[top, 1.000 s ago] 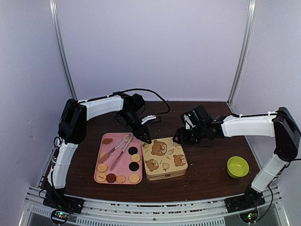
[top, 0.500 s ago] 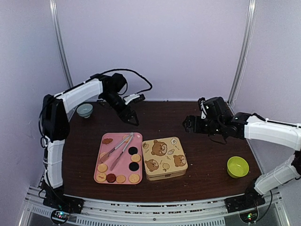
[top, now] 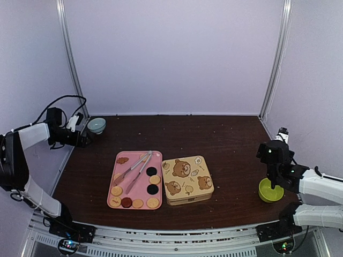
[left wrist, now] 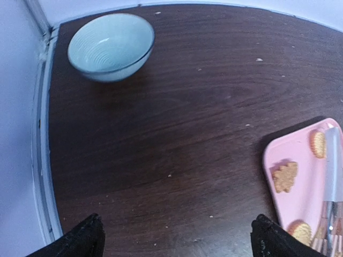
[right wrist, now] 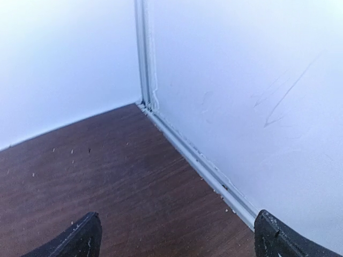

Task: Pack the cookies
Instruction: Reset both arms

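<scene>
Dark wooden worktop (top: 225,134), with one arm at each side edge of the frame.
I see the cookies (top: 116,190) lying on the pink tray (top: 139,191), lower centre-left; left pincer (left wrist: 177,241) and right pincer (right wrist: 179,238) both gape wide, holding nothing.

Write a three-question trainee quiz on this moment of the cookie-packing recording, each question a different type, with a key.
1. True or false: the bear-print tin stands open.
2. The metal tongs lie: A) among the cookies on the pink tray; B) on the tin's lid; C) in the light blue bowl.
3. Fill in: by the robot's own sides, the green bowl stands to the tin's ___.
Key: 1 false, the lid is on; 2 A; 3 right.
</scene>
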Robot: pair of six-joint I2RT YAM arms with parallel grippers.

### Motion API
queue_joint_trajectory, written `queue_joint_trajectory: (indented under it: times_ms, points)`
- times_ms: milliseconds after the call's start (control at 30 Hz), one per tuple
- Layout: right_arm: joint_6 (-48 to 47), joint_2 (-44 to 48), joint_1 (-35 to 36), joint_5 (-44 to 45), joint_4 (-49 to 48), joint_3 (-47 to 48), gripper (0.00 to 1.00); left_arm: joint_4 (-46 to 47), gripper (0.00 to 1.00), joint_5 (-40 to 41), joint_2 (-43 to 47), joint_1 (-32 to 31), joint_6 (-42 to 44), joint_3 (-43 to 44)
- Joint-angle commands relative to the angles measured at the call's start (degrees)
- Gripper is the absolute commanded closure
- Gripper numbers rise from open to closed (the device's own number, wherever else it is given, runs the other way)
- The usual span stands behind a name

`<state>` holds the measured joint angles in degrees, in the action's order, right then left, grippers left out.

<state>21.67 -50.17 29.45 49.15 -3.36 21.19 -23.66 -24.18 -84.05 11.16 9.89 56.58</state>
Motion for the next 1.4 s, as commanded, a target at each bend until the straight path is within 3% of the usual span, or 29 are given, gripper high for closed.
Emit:
queue_joint_trajectory:
  times_ms: [0,133,300,433,567,633,967,1000,1067,1100,1200,1367]
  points:
    - [-2.64,1.80,-4.99,4.03,-8.72,-0.22,0.00,26.02,0.02,1.50,5.03,1.29,-4.65,-10.91]
    - [-8.80,-0.41,-7.20,3.57,-13.09,-0.42,0.00,42.20,0.02,4.99,8.36,1.24,-5.85,-21.75]
    - [-14.12,-2.04,-8.49,2.64,-29.78,-7.56,0.00,63.52,0.02,3.55,9.77,1.26,-9.15,-32.50]
    - [-14.00,-3.99,-10.61,2.13,-39.98,-12.08,0.00,62.47,0.02,2.76,7.92,1.25,-10.15,-30.77]
    - [-14.90,-7.78,-12.84,0.28,-46.35,-13.39,0.00,70.27,0.02,3.66,4.70,1.02,-10.62,-31.62]
    - [-15.39,-9.33,-14.14,-1.56,-49.42,-13.56,0.00,69.35,0.02,4.06,3.33,0.72,-10.35,-30.58]
    - [-20.80,-23.85,-17.38,-15.07,-66.27,-11.88,0.00,73.91,0.02,16.10,4.55,-4.26,-7.98,-34.36]
    - [-22.17,-24.81,-17.45,-20.10,-65.78,-11.19,0.00,74.23,0.02,18.49,4.17,-5.58,-7.18,-34.73]
    - [-20.94,-26.57,-19.56,-24.31,-66.17,-11.29,0.00,83.71,0.02,19.93,1.95,-6.65,-7.13,-38.34]
    - [-21.28,-28.45,-20.32,-25.14,-69.81,-11.64,0.00,80.14,0.02,20.06,2.81,-6.66,-6.74,-37.44]
    - [-19.60,-27.68,-20.74,-25.33,-60.76,-8.33,0.00,80.15,0.02,20.46,2.64,-6.70,-7.10,-37.20]
    - [-18.17,-27.67,-22.86,-27.79,-59.92,-7.62,0.00,81.38,0.02,20.55,2.34,-6.74,-7.23,-37.42]
